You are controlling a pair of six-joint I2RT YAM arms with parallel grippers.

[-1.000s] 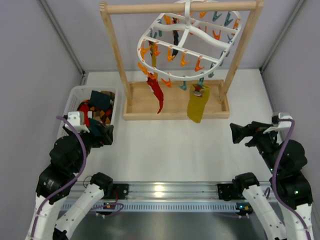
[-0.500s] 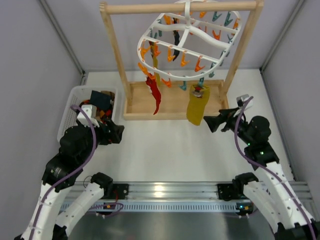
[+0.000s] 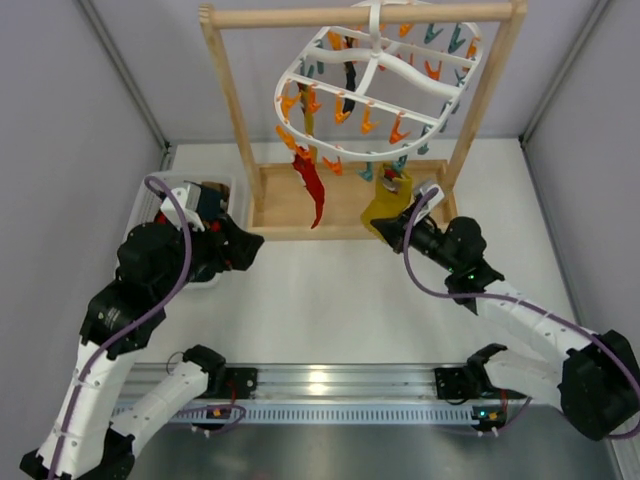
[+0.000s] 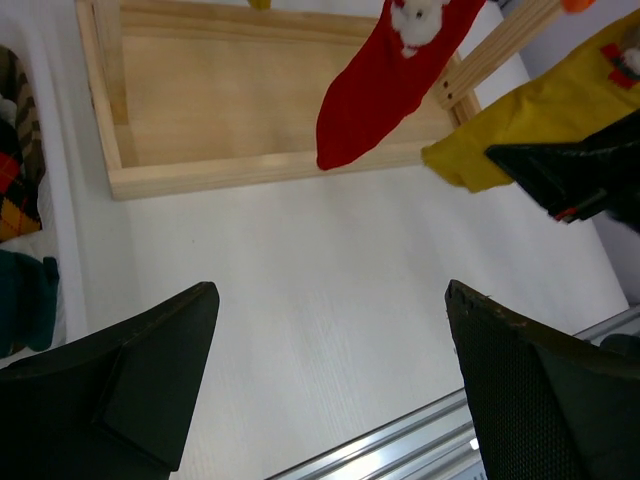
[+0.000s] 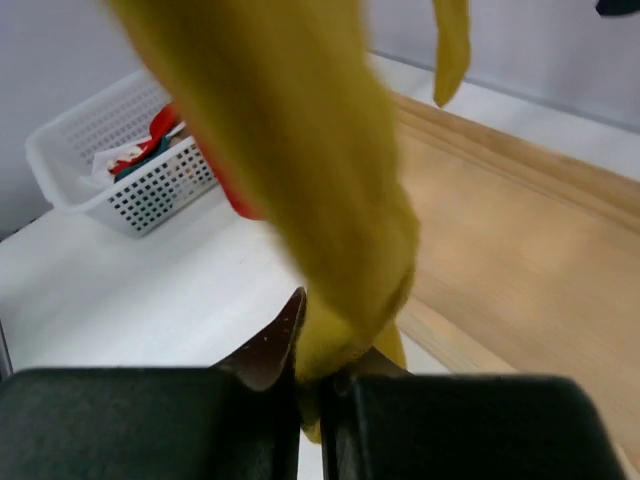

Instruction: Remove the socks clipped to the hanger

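At far left, a white basket [image 5: 70, 140] held loose socks. Just right of it, my left gripper [image 4: 330, 292] hung over the bare table [image 3: 330, 300], fingers spread wide and holding nothing. Next came the wooden rack [image 3: 230, 110]. From its top bar hung the hanger [image 3: 375, 95], a white oval ring fringed with orange and teal clips. A red sock [image 3: 313, 190] dangled from a clip on the ring's left side. A yellow sock [image 3: 383, 208] dangled further right, over the rack's base. My right gripper [image 3: 392, 232] sat at that sock's lower end, fingers pressed together on the fabric. I judged the step in hand to be pulling this sock out of its clip. The bite looked shallow, near the cloth's edge. So I thought a slow, steady pull straight down and toward me would serve best, in line with the clip. A sideways tug could swing the ring or lift its hook off the bar.
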